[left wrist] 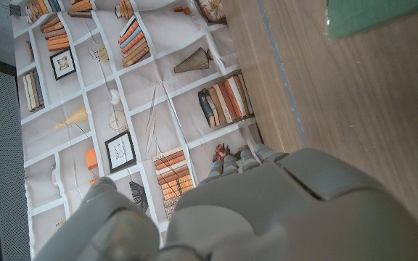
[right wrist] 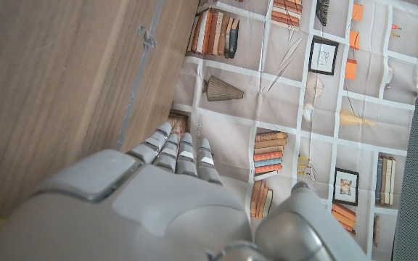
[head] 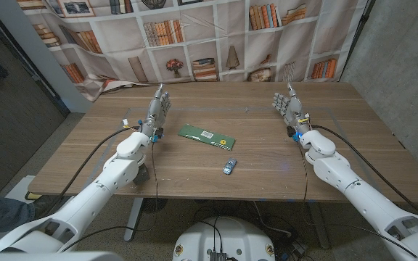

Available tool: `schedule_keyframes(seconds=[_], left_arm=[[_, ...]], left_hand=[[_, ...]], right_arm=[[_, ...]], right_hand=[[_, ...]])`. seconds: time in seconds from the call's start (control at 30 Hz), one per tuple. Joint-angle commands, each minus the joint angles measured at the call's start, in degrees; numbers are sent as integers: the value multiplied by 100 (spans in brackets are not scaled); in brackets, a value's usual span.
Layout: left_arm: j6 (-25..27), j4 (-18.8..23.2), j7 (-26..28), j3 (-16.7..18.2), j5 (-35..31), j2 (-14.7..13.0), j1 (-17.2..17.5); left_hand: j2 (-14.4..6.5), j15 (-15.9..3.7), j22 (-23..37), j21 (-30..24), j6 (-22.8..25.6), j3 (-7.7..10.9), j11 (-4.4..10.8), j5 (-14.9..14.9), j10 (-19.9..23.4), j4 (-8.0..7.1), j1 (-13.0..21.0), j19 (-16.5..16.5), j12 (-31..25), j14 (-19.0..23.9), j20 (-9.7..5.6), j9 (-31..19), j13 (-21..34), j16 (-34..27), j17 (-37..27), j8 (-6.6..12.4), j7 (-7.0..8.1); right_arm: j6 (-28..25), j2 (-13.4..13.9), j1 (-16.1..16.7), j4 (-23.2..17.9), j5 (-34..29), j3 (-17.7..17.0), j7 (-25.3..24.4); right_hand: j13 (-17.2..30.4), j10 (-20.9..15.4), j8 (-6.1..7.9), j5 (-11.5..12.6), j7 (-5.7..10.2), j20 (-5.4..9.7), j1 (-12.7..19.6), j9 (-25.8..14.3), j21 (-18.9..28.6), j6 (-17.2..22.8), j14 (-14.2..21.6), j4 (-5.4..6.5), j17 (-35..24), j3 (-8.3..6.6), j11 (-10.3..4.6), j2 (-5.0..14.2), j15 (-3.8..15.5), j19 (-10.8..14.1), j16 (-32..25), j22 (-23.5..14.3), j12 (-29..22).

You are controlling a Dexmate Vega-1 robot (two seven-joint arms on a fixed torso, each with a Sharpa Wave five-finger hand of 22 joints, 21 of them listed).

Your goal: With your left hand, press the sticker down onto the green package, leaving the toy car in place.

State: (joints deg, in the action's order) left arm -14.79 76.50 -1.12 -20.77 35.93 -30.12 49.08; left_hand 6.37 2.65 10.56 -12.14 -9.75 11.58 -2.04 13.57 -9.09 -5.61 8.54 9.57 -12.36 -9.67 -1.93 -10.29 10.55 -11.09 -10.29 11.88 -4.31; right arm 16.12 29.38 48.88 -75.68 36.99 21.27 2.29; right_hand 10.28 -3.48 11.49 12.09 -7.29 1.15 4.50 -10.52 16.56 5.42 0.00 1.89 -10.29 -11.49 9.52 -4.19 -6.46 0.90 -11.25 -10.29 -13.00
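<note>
One green package lies flat near the middle of the worktop, long and thin, and it looks light and a bit floppy, so a press from above should pin it rather than push it along. On its top sits a pale sticker, small, with a yellowish patch near the end closest to the car; the place to press is right on that sticker, straight down, no gripping needed. One toy car, little and blue, stands just apart from the package's nearer corner and would likely roll at a nudge, so keep clear of it. Now the hands: one left hand stands upright well to the package's left, fingers apart and holding nothing. One right hand stands upright far across the worktop, fingers likewise spread and empty. A bookshelf-print backdrop hangs behind.
</note>
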Motion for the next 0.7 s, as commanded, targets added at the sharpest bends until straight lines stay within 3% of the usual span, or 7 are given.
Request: schedule_keyframes(seconds=[0.03,0.4,0.57,0.7], left_arm=[[184,427,-93,283,-189,-38,257],[64,671,-238,381,-497,-189,377],[11,767,-241,402,-631,-293,438],[-78,862,-68,401,-844,-341,496]], left_hand=[[-17,4,14,-60,-2,45,23,39,48,16,65,306,-61,-201,-237,-30,24,-46,-22,47,-4],[-133,-68,7,-138,473,77,40,7,517,106,272,18,-172,284,-94,-27,22,-128,-14,154,14],[-216,-162,8,-122,1022,98,115,-51,979,187,457,-43,-256,622,-19,-31,22,-134,-10,267,137],[-243,-219,9,-128,1235,106,133,-69,1067,213,516,-89,-256,695,19,-35,22,-122,-8,316,162]], right_arm=[[-56,-62,199,-251,-190,-73,60],[-152,-31,399,-575,-295,-167,-114],[-159,-48,429,-638,-340,-170,-167],[-173,-45,433,-675,-368,-166,-179]], right_hand=[[22,-19,43,28,-145,45,52,-9,30,46,24,-3,-8,-36,33,4,-28,48,-24,-8,-23],[23,-63,36,19,-123,40,71,-10,15,55,59,-16,-9,-38,34,23,-18,69,-25,-10,-29],[24,-73,31,16,-109,33,82,-10,7,54,67,-22,-9,-42,31,36,-17,75,-22,-10,-28],[25,-79,29,13,-94,29,90,-11,-1,61,71,-27,-9,-44,24,45,-17,78,-18,-11,-27]])
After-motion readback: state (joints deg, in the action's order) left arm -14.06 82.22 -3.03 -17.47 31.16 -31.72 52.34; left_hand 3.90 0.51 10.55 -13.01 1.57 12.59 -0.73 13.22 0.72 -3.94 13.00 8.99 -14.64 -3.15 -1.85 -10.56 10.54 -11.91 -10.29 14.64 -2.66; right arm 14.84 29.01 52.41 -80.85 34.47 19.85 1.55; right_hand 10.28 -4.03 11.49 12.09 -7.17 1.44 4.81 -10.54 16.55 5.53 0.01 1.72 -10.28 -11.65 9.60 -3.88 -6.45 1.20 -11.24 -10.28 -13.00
